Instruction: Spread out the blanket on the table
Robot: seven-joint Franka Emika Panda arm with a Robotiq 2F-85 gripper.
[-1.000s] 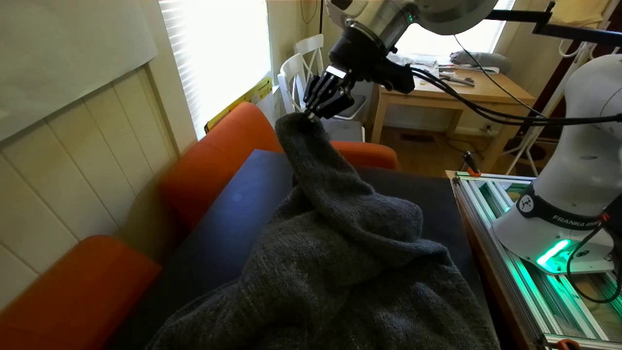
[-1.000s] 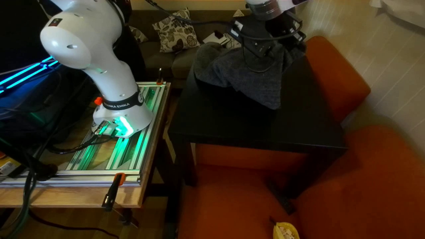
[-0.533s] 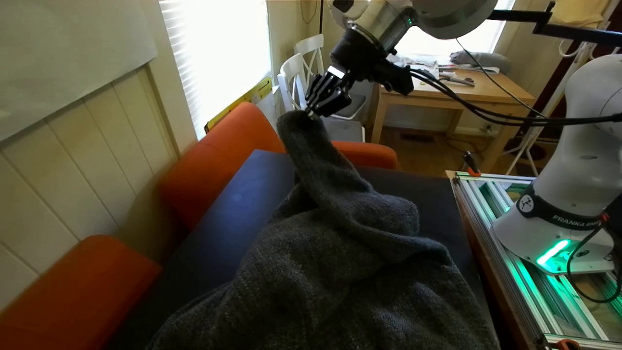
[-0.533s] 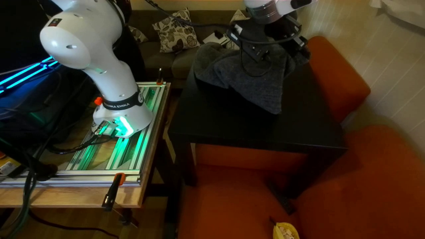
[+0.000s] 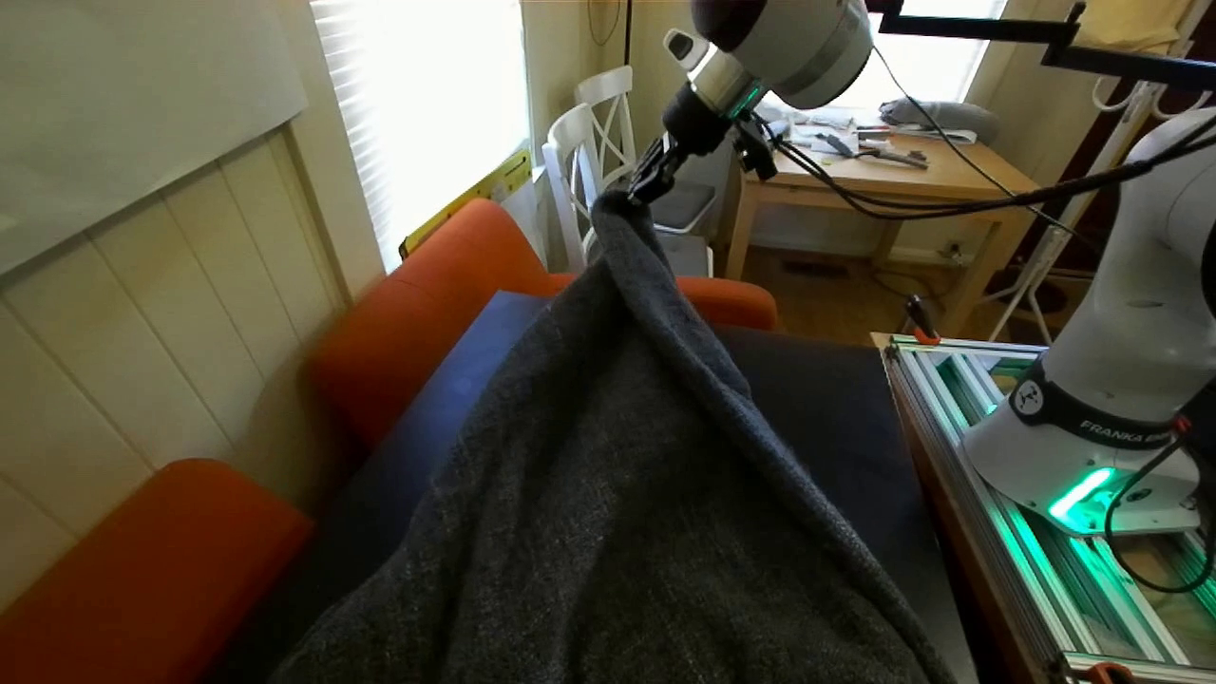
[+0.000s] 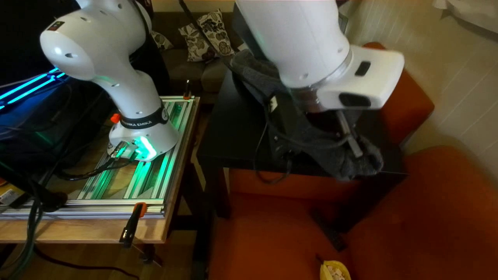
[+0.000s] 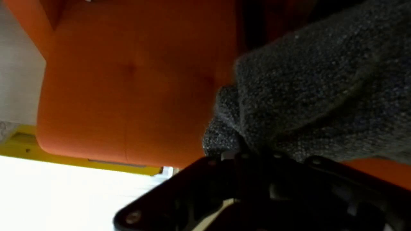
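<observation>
The blanket [image 5: 608,475], dark grey and fuzzy, lies over the near part of the dark table [image 5: 817,399] and rises to a peak at its far end. My gripper [image 5: 635,195] is shut on that raised end of the blanket, held above the table's far edge. In an exterior view the blanket's held end [image 6: 350,167] hangs at the table's [image 6: 241,136] front edge; the arm hides much of the fingers and cloth. In the wrist view the blanket [image 7: 314,83] is pinched at the fingertips [image 7: 245,157] and runs off to the right.
Orange cushions [image 5: 408,323] border the table at the left and far end. White chairs [image 5: 575,142] and a wooden desk [image 5: 902,180] stand beyond. The arm's base sits on a metal frame [image 5: 1035,570] beside the table. A yellow bowl [image 6: 335,270] lies on the orange seat [image 6: 268,237].
My gripper has carried the blanket's end toward the table's far edge in an exterior view. The bunched folds have been pulled into a longer, straighter slope. The gripper has stayed shut on it.
</observation>
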